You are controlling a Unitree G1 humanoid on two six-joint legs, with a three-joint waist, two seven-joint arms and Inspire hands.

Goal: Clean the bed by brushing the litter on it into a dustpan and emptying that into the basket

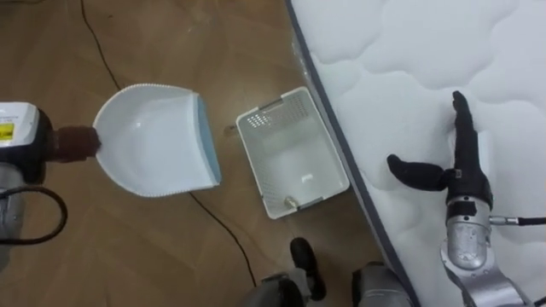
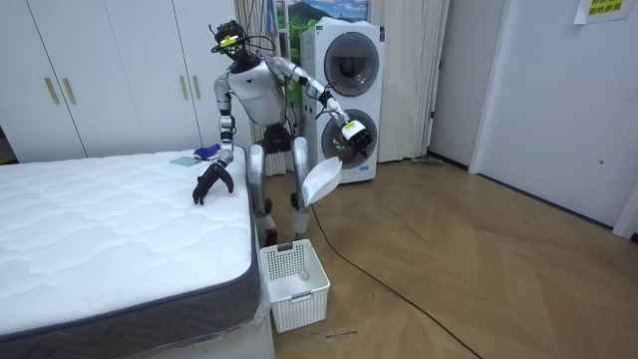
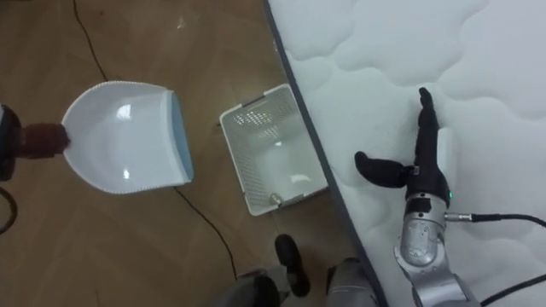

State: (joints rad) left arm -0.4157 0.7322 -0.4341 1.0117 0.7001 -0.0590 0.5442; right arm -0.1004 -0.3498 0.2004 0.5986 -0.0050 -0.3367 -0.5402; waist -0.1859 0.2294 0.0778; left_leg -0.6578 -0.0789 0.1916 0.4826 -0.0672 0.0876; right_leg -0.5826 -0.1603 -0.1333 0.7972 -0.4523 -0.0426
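I stand at the side of the white quilted mattress, next to its corner. My right hand hovers over the mattress near its edge, open, with fingers straight and thumb spread. My left hand is stretched out over the wooden floor, shut on the dark handle of a white dustpan with a pale blue lip. The pan looks empty. A white plastic basket sits on the floor against the bed side, between the dustpan and the mattress. On the far part of the bed lies a blue item.
A black cable runs across the floor under the dustpan and past the basket. Behind me are stacked washing machines and white wardrobe doors. Open wooden floor spreads toward the room view's right.
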